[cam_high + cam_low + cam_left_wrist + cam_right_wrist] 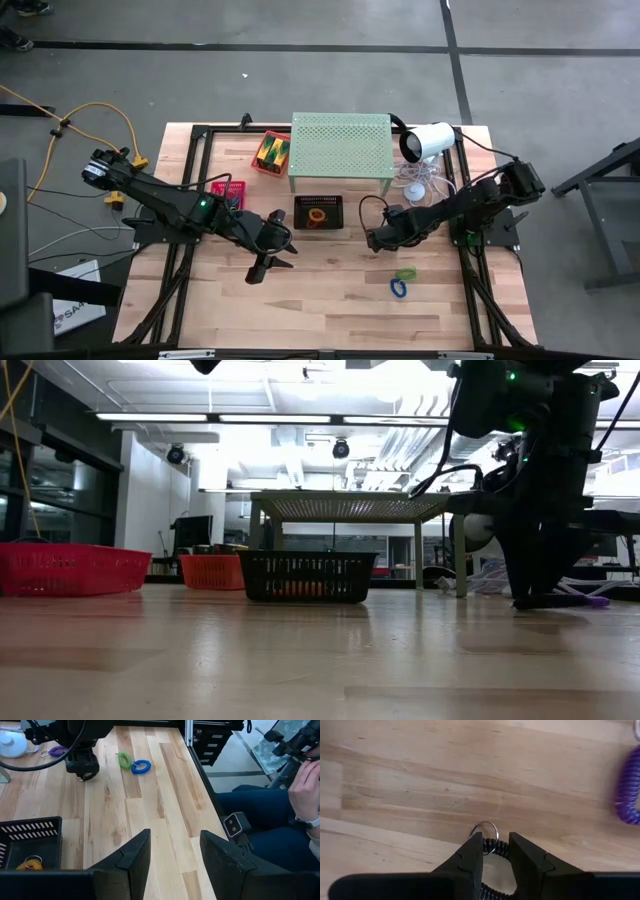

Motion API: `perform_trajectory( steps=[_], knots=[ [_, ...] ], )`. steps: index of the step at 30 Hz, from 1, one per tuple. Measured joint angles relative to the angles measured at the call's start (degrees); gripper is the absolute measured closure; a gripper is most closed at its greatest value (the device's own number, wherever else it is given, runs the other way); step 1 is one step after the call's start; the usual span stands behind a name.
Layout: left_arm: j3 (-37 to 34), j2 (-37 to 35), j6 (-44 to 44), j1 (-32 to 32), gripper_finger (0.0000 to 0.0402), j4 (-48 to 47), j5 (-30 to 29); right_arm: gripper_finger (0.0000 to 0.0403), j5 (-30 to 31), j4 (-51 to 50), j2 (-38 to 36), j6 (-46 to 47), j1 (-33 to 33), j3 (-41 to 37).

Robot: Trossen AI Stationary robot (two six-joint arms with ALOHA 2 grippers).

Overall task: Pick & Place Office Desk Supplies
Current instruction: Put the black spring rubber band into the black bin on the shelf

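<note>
Wooden surface (330, 300) under both arms; pale-green perforated shelf (340, 145) at its far edge, white lamp-like device (428, 141) beside it. Black mesh basket (318, 212) in front of the shelf — orange coil loop (317, 217) inside. Red basket (271, 154) with yellow-and-green wedges (272, 152) left of the shelf. Left tool (268, 262) hanging over bare wood, fingers spread, empty. Right tool (495, 849) down at the surface, part open around a black coil keychain (492, 846) with metal ring. Green loop (405, 273), blue loop (399, 289) near the front; purple coil (630, 790) just beyond.
</note>
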Motion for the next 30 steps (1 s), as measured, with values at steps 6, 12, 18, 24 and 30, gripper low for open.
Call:
perform_trajectory(
  steps=[6,12,18,24,30],
  knots=[
    [0.0,0.0,0.0,0.01,0.0236,-0.02,-0.01,0.0321,0.04,0.73,0.02,-0.47,0.0,0.0],
    [-0.02,0.0,0.0,0.0,0.0236,0.0,0.0,0.0321,0.09,1.09,0.02,-1.98,-0.13,0.0],
    [-0.01,0.0,0.0,0.0,0.0236,-0.01,0.0,0.0321,1.13,2.03,0.04,-3.48,-0.2,0.0],
    [-0.01,0.0,0.0,0.01,0.0236,0.0,0.0,0.0321,1.16,1.99,0.04,-4.39,-0.2,0.0],
    [-0.01,0.0,0.0,0.02,0.0236,-0.01,-0.01,0.0338,1.2,1.97,0.04,-4.77,-0.2,0.0]
  ],
)
